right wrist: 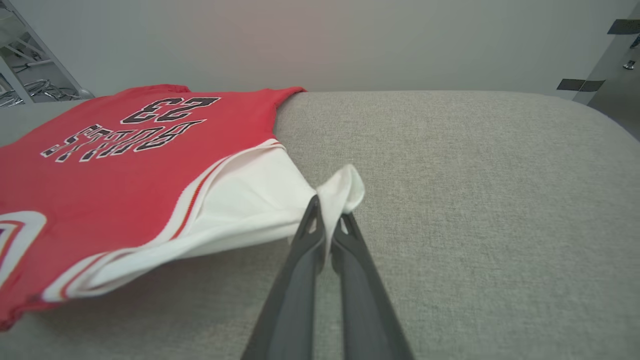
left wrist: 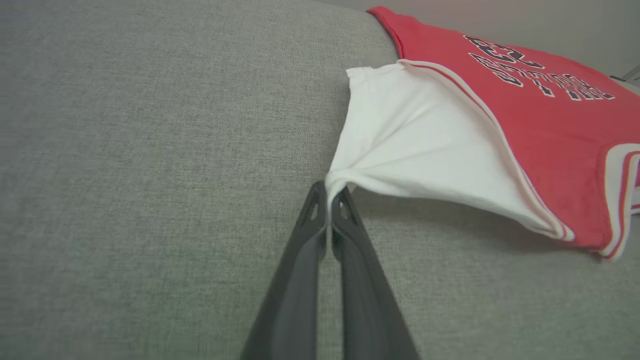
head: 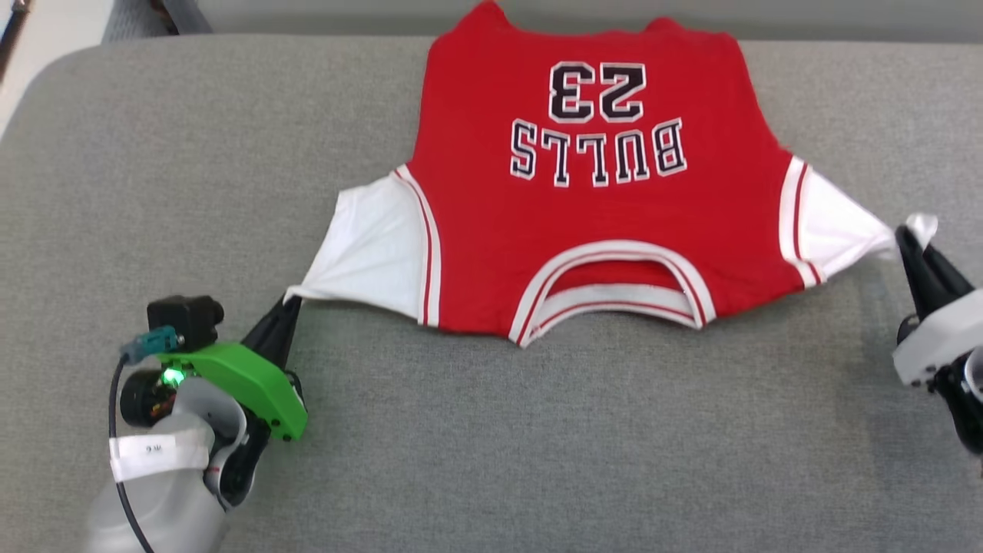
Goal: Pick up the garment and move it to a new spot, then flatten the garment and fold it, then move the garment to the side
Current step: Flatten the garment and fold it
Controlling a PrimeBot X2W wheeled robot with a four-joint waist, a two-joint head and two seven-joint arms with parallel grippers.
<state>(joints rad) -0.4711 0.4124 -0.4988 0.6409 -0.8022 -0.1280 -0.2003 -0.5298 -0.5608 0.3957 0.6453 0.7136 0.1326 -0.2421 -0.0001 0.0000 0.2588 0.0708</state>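
**Head view: red shirt (head: 599,215) pulled wide on a grey pad (head: 537,445)**

The pad is soft grey cloth with round corners. Behind it, the right wrist view shows a plain pale wall (right wrist: 350,45).

The shirt lies print side up, between the two grippers and a little past their tips. The left gripper (head: 288,303) is closed tight on the tip of the white left sleeve (head: 376,253). The right gripper (head: 906,240) is closed tight on the tip of the white right sleeve (head: 837,223), and a bit of cloth pokes out past its fingers.

The neck hole points back at the robot. The bottom edge reaches the far edge of the pad. "BULLS 23" reads upside down. From sleeve to sleeve, the shirt's long way runs left to right, from one gripper to the other.
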